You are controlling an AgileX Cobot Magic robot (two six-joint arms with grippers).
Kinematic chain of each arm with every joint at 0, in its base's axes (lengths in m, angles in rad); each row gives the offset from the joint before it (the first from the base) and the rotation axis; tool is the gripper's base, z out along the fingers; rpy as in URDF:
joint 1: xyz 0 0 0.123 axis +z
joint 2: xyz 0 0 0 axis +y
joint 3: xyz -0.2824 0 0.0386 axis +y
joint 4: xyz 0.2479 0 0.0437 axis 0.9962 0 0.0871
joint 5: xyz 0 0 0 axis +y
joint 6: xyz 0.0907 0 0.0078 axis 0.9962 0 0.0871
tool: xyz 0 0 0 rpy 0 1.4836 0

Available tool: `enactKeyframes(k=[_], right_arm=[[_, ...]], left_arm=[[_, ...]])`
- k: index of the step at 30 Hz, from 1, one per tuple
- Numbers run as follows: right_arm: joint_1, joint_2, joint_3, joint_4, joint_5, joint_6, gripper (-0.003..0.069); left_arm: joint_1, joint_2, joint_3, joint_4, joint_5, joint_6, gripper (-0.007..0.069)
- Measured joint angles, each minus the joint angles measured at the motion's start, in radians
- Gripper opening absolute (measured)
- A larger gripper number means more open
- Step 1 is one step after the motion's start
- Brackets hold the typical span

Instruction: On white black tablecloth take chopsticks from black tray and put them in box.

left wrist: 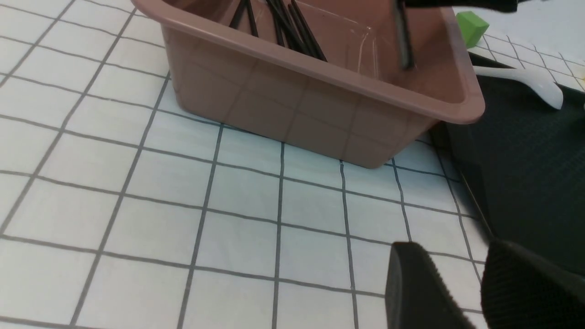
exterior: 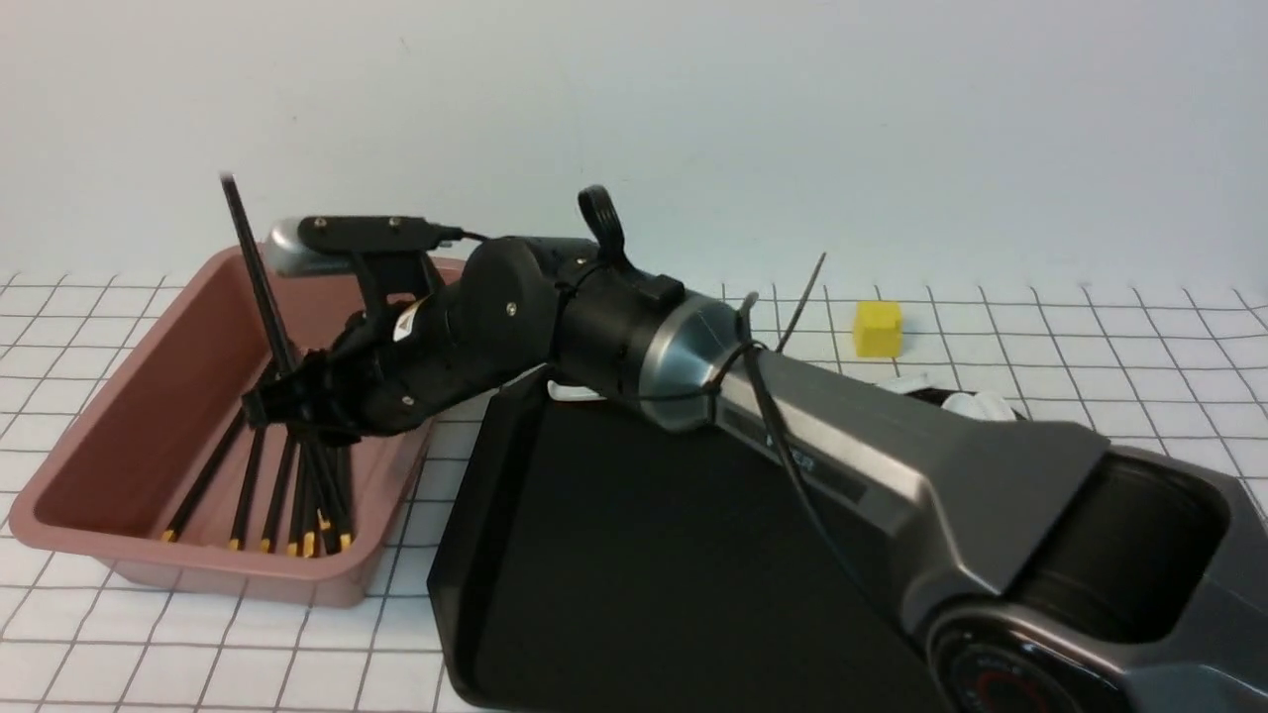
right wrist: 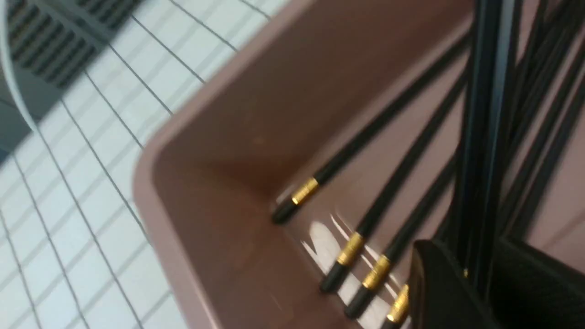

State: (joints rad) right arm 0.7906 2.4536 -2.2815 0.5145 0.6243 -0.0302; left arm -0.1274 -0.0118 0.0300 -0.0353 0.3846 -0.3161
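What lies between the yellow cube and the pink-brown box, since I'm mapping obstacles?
The front view shows the robot's right arm crossing between them.

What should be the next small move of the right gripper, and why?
I would probably finish opening the right gripper here and let the chopsticks between its fingers fall. They already stand steeply inside the box, over other chopsticks lying there, so the rim should not catch them.
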Motion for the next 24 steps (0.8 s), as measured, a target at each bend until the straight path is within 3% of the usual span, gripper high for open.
enactKeyframes(k=[5,10,14,24], right_arm=[[-0.015,-0.016,-0.037,-0.012,0.119,-0.007,0.0238],[-0.045,-0.097,-0.109,-0.071,0.335,-0.008,0.0148],[-0.095,-0.251,-0.217,-0.146,0.582,-0.008,0.0013],[-0.128,-0.666,-0.204,-0.262,0.642,0.004,-0.0013]], left_arm=[[0.0,0.0,0.0,0.0,0.0,0.0,0.0238],[0.0,0.0,0.0,0.0,0.0,0.0,0.0238],[0.0,0.0,0.0,0.0,0.0,0.0,0.0239],[0.0,0.0,0.0,0.0,0.0,0.0,0.0239]])
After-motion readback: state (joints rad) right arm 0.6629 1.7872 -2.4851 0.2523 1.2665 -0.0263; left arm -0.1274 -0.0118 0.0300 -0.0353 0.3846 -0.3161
